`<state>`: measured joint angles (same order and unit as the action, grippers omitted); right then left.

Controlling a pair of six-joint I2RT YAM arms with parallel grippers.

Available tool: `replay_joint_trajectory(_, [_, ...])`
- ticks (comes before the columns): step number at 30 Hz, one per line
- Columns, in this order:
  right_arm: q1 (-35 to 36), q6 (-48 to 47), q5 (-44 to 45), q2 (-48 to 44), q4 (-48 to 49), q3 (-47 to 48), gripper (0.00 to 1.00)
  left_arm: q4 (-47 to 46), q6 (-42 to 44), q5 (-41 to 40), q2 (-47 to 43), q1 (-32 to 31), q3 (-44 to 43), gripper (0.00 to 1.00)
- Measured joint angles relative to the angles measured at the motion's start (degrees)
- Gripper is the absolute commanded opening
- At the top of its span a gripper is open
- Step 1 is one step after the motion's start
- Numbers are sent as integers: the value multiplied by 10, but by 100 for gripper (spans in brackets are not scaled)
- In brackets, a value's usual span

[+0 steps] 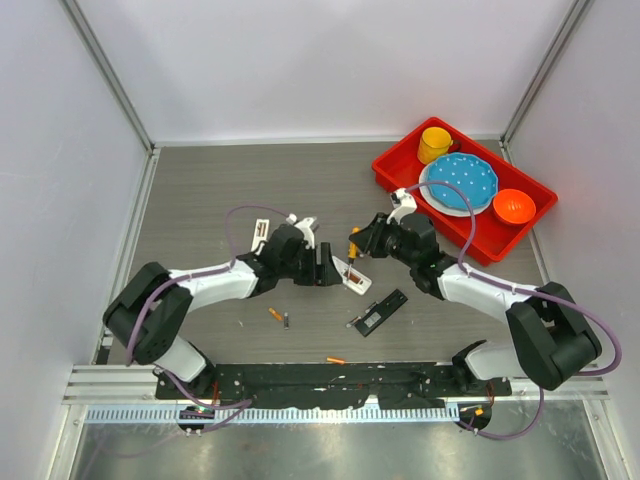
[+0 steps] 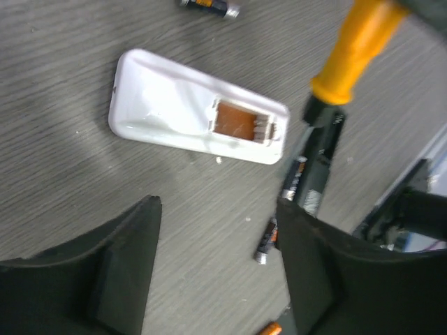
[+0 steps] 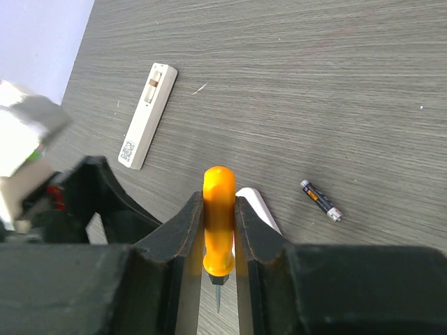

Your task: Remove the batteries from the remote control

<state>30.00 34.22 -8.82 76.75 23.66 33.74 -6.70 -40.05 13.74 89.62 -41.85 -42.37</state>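
From above, we are seeing the white remote point(image 1: 356, 280) lying mid-desk between the left gripper point(image 1: 328, 272) and the right gripper point(image 1: 360, 244), with batteries point(image 1: 277, 314) loose toward the near edge. At the left wrist, the fingers point(image 2: 119, 265) are standing apart, holding nothing. At the right wrist, the jaws are clamping the screwdriver point(image 3: 218, 216).

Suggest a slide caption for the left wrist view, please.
Open left gripper by the white remote, its battery bay uncovered; loose batteries and an orange-handled screwdriver nearby.

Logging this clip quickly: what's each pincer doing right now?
Left pincer: open, empty.
Right pincer: closed on the orange-handled screwdriver.
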Motion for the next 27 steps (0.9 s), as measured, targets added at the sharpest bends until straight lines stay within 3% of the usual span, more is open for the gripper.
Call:
replay_joint_trajectory(1, [0, -2, 1, 0, -2, 0, 1, -2, 1, 4, -13, 4, 2, 85])
replay_joint_trajectory(3, [0, -6, 2, 0, -7, 0, 1, -9, 0, 14, -41, 16, 9, 93])
replay_joint_trajectory(6, [0, -12, 2, 0, -16, 0, 1, -23, -3, 33, -87, 43, 23, 98])
replay_joint_trajectory(19, [1, -30, -13, 2, -34, 17, 1, -44, -31, 92, -237, 207, 110, 100])
replay_joint_trajectory(27, [33, -31, -49, 71, -36, 71, 1, -25, -21, 54, -343, 229, 128, 100])
